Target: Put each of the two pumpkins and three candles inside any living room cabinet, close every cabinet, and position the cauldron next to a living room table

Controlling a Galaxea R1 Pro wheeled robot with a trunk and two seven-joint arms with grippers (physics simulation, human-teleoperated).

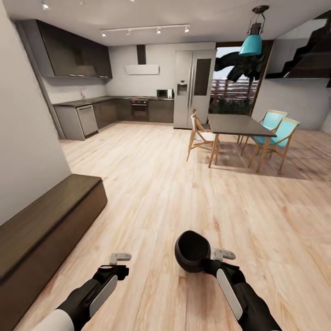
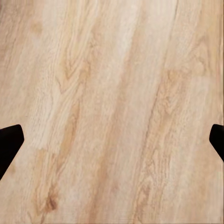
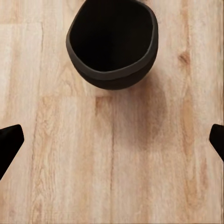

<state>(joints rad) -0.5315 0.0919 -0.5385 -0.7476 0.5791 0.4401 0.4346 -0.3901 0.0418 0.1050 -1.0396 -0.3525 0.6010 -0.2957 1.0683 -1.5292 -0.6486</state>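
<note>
The cabinet (image 1: 43,220) runs along the left wall, shut; the table (image 1: 239,125) stands well apart; the cauldron (image 1: 192,251) sits on the floor (image 1: 184,193) just beside the right gripper (image 1: 224,254); both grippers, left (image 1: 120,258) too, hang spread and empty; judged step: moving the cauldron; next, grasp its rim.

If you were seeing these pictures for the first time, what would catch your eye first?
A black cauldron sits on the pale wood floor just ahead of the right gripper, which is open and apart from it. A long dark cabinet runs along the left wall, shut. Further off stands a dining table with turquoise chairs.
</note>
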